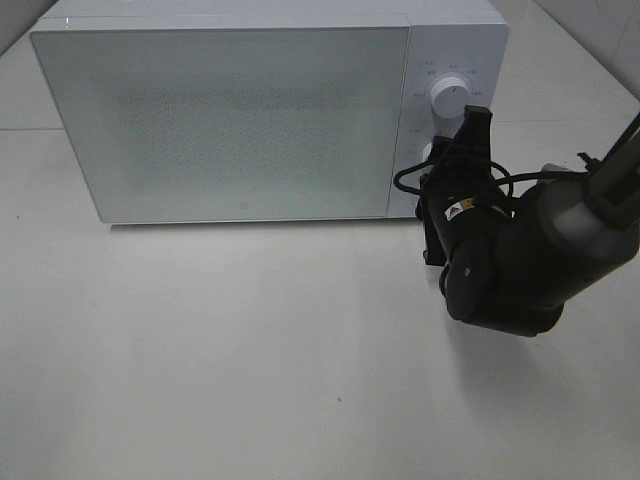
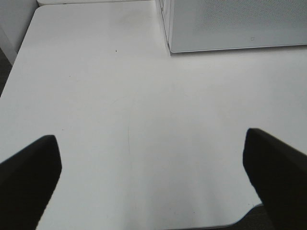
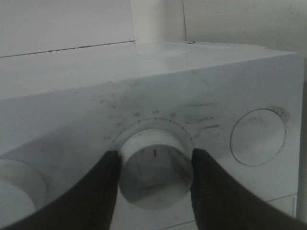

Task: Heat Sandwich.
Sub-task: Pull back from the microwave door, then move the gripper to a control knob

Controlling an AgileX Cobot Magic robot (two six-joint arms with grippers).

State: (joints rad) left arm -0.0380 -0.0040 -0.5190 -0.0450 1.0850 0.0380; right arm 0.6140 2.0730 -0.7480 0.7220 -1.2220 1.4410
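We are gripping the dial on the microwave in our half-closed right hand — likely to set the heating — while our left hand is hovering wide open, empty.

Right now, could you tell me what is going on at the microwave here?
The right arm's fingers are closed on either side of the lower dial of the microwave, as if setting the heating. Its door is shut, and no sandwich is visible anywhere. The left arm's fingers stand wide open above the table, holding nothing.
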